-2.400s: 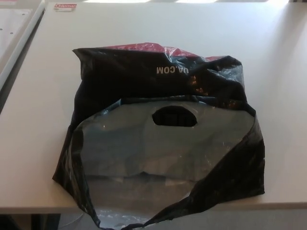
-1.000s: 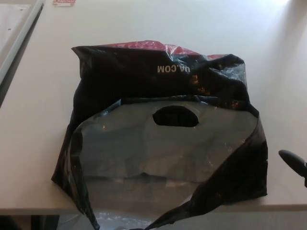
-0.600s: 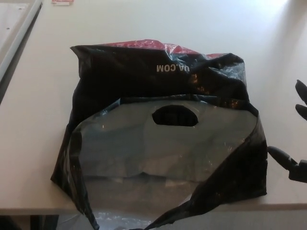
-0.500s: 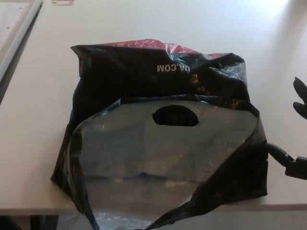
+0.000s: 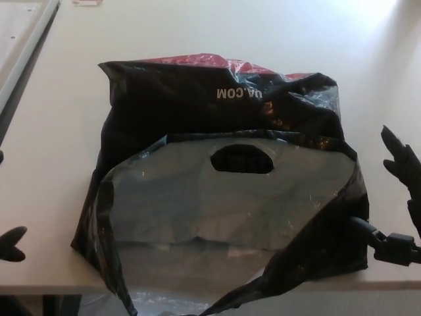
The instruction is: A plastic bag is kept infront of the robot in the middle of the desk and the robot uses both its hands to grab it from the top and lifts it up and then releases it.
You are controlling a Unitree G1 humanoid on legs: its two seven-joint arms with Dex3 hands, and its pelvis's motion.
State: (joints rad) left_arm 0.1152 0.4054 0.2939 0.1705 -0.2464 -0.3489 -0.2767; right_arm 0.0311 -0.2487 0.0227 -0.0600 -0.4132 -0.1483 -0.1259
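Lying mid-frame on desk [image 5: 59, 131]: bag [image 5: 223, 191], untouched. Right hand [image 5: 400, 197] nearer, fingers spread wide, beside its right edge; left hand [image 5: 12, 242] lower left, grip unclear.

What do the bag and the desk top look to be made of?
Bag: thin plastic film, glossy black outside with a red strip at the far edge and a greyish sheen on the inside; it crinkles, throws sharp highlights and has a die-cut handle hole. Desk: smooth, matte, pale beige surface, probably laminate; no grain or glare shows, so the core cannot be told.
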